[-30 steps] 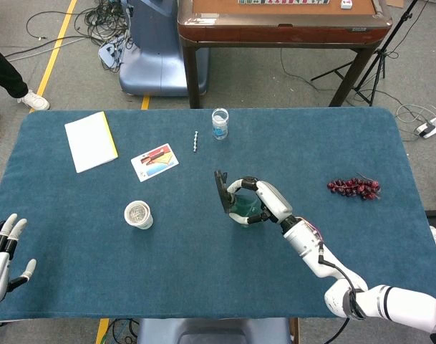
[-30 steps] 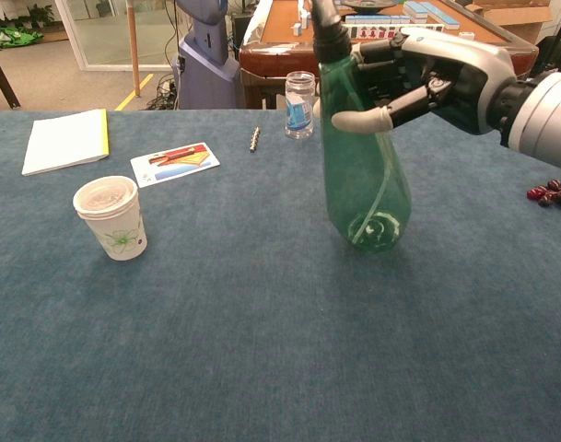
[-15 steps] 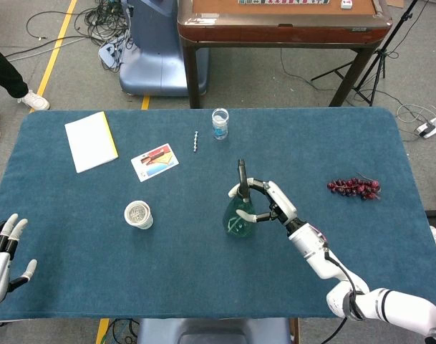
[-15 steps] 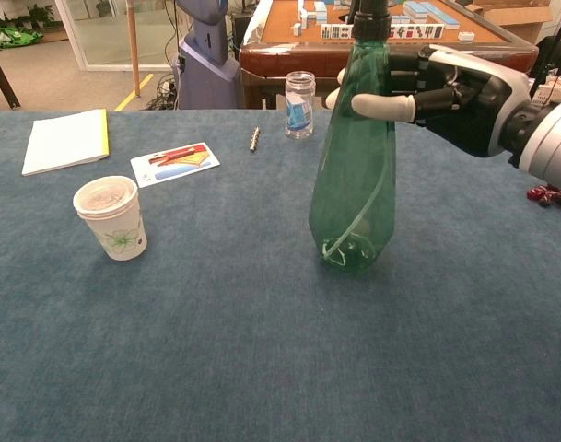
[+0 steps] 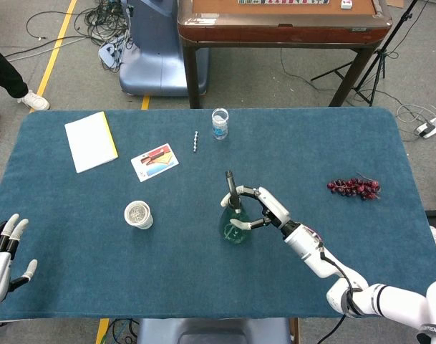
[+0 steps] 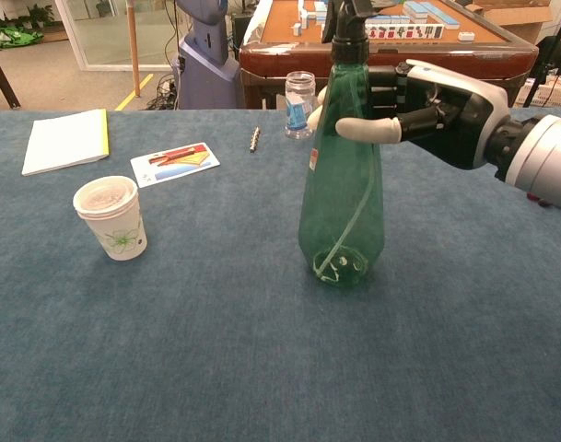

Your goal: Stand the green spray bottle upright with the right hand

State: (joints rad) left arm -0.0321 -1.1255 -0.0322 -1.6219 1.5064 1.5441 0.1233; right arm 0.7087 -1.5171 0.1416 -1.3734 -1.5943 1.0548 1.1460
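Note:
The green spray bottle stands nearly upright on the blue table, its base on the cloth and its black nozzle at the top. In the head view the green spray bottle sits near the table's middle. My right hand grips its upper body just below the nozzle, thumb in front and the other fingers behind; the same right hand reaches in from the lower right. My left hand rests open at the table's near left edge, holding nothing.
A paper cup stands left of the bottle. A small clear bottle, a screw, a card and a notepad lie further back. Grapes sit at the right. A wooden table stands beyond.
My right hand has swung the bottle from a leftward tilt to nearly upright and shifted it slightly left and nearer. The left hand has stayed still.

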